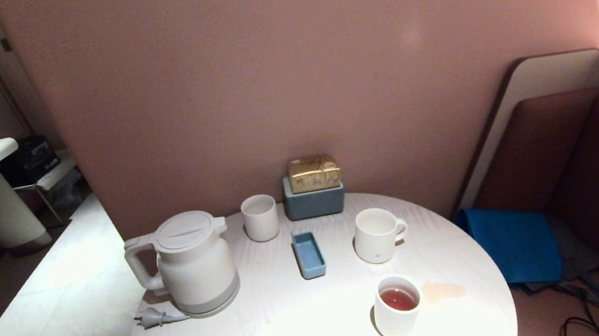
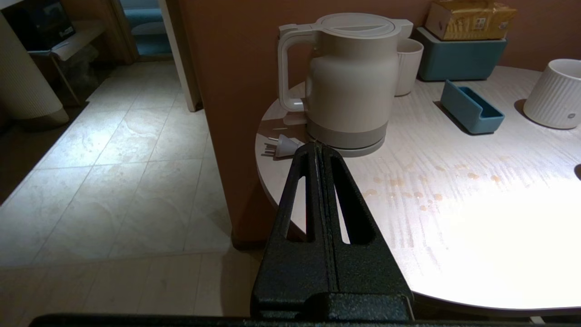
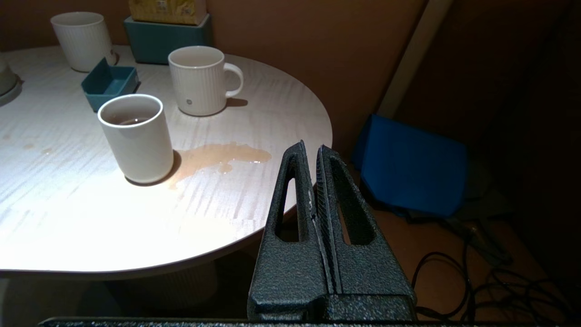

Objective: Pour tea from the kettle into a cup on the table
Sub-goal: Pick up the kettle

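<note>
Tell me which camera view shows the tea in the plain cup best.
The head view: it looks down into the cup, so the reddish-brown tea shows fully. The right wrist view sees the cup from the side, with only a sliver of tea. The left wrist view misses both.

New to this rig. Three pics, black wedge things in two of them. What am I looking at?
One two-armed robot, three cameras. The wide picture is from its head; the others sit on each wrist, behind the jaws. The black wedges are the left gripper and right gripper, both shut, holding nothing, short of the round table. On it: a kettle, a plain cup holding reddish tea, a ribbed cup, a mug, a blue tray, a spill.
</note>
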Robot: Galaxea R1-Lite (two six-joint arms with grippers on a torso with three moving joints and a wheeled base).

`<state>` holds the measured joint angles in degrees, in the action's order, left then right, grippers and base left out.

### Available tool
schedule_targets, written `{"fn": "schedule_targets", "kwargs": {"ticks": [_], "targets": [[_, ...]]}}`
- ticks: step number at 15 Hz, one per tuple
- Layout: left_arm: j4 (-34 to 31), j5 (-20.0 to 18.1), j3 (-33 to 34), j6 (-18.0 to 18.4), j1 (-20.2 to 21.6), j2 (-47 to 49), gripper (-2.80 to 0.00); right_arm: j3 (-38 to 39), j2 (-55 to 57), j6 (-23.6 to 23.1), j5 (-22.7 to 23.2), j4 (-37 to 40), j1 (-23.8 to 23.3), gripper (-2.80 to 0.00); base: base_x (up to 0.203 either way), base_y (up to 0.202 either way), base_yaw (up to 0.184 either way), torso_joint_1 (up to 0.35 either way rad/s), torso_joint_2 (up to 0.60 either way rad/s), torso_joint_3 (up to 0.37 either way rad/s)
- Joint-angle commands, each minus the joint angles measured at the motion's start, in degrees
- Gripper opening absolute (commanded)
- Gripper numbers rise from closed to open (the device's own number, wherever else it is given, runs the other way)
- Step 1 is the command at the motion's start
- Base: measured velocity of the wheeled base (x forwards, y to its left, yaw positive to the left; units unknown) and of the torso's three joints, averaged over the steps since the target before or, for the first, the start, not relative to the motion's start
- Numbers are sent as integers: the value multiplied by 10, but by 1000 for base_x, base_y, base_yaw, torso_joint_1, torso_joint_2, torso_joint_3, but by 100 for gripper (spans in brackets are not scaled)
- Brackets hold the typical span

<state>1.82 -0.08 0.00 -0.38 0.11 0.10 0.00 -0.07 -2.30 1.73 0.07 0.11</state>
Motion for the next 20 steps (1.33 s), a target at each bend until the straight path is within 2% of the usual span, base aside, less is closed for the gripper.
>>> {"fn": "schedule_targets", "kwargs": {"ticks": [1,15,20], "targets": [[0,0,0,-1,0,0,-280,0,1,0,0,0,0,-280,0,0,0,0,0,0],[1,2,0,7,1,0,-280,0,1,1,0,0,1,-280,0,0,0,0,0,0],[-13,-3,-80,6,1,55,-280,0,1,1,0,0,0,-280,0,0,0,0,0,0]]}}
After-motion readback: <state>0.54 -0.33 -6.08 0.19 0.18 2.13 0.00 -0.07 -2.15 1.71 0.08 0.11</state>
